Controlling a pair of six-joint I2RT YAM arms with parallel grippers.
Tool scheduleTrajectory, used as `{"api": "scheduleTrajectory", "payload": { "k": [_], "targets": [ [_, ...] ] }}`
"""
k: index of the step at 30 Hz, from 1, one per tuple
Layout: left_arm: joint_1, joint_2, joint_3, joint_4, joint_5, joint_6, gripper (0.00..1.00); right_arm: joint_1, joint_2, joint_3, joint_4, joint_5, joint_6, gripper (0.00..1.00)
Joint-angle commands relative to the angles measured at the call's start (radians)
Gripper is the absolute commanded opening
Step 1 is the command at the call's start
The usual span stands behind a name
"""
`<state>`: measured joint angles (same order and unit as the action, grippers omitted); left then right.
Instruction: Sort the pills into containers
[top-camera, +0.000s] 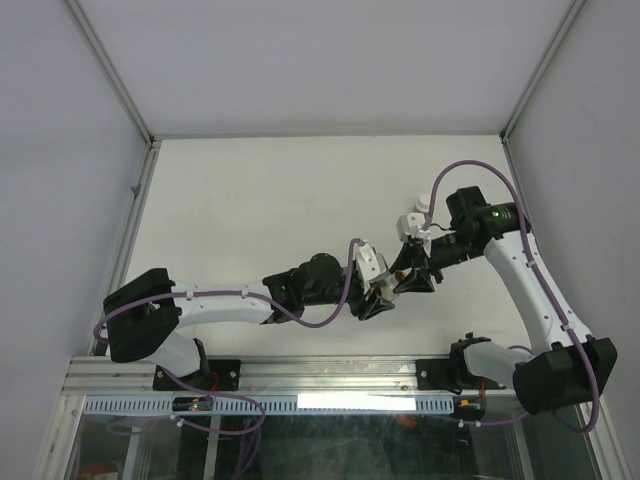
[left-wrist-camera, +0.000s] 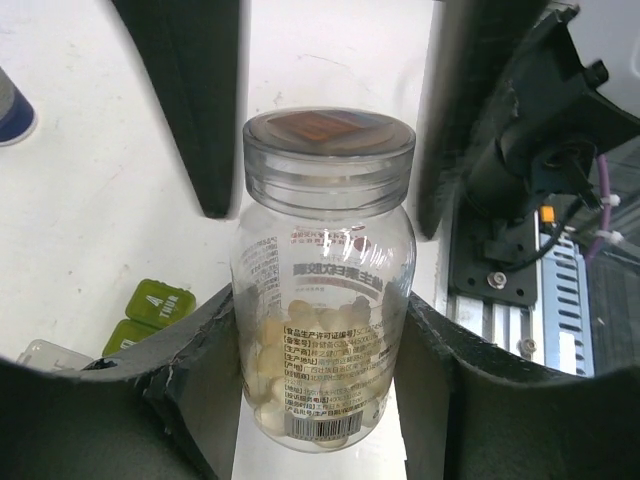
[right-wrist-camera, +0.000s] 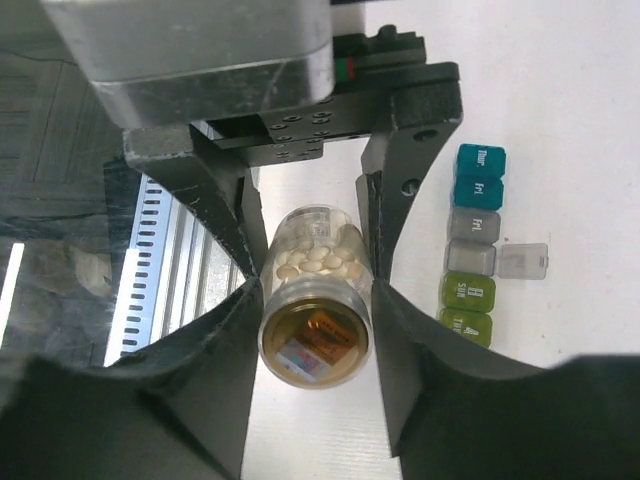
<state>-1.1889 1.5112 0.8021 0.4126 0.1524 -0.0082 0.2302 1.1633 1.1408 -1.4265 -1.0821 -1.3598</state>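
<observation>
A clear pill bottle (left-wrist-camera: 322, 300) holding pale round pills lies level between both grippers; it also shows in the right wrist view (right-wrist-camera: 316, 300). My left gripper (left-wrist-camera: 320, 345) is shut on the bottle's body. My right gripper (right-wrist-camera: 315, 325) is opening around its clear cap (right-wrist-camera: 314, 340). In the top view the two grippers (top-camera: 395, 287) meet over the front half of the table. The containers (right-wrist-camera: 474, 245), a strip of teal, grey and green compartments, lie on the table just beside the bottle. One grey compartment has its clear lid (right-wrist-camera: 522, 260) flipped open. The green end (left-wrist-camera: 160, 302) shows in the left wrist view.
A small white-capped bottle (top-camera: 425, 205) stands behind the right arm. The metal rail (top-camera: 330, 375) runs along the table's near edge and shows in the right wrist view (right-wrist-camera: 160, 270). A blue and white object (left-wrist-camera: 10, 110) sits at the left wrist view's edge.
</observation>
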Motion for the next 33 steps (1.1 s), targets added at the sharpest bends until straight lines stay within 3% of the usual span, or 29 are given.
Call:
{"api": "scheduleTrajectory", "payload": {
  "k": [1,3,5,10,15,21,28,31,33],
  "targets": [
    [0.013,-0.066,-0.014,-0.021,0.111,0.027,0.0,0.014,-0.064,0.012,0.065,-0.036,0.024,0.64],
    [0.012,-0.075,-0.024,-0.028,0.088,0.025,0.0,0.013,-0.111,-0.002,0.166,-0.008,0.198,0.77],
    [0.014,-0.091,-0.035,-0.031,0.06,0.014,0.0,0.011,-0.163,-0.003,0.246,0.054,0.371,0.84],
    [0.007,-0.134,-0.052,-0.03,-0.005,-0.022,0.0,0.012,-0.204,-0.005,0.303,0.147,0.666,0.86],
    [-0.002,-0.118,-0.031,-0.032,-0.02,-0.035,0.0,0.02,-0.146,-0.014,0.288,0.201,0.77,0.86],
    [-0.003,-0.103,-0.011,-0.046,-0.031,-0.043,0.0,0.074,-0.1,0.013,0.269,0.238,0.811,0.74],
    [-0.002,-0.089,0.004,-0.052,-0.03,-0.046,0.0,0.182,-0.091,-0.008,0.33,0.324,0.903,0.68],
    [-0.002,-0.089,0.006,-0.055,-0.031,-0.047,0.0,0.19,-0.082,-0.001,0.325,0.336,0.904,0.59],
    [-0.002,-0.089,0.004,-0.055,-0.033,-0.047,0.0,0.194,-0.083,0.006,0.321,0.331,0.898,0.46]
  ]
}}
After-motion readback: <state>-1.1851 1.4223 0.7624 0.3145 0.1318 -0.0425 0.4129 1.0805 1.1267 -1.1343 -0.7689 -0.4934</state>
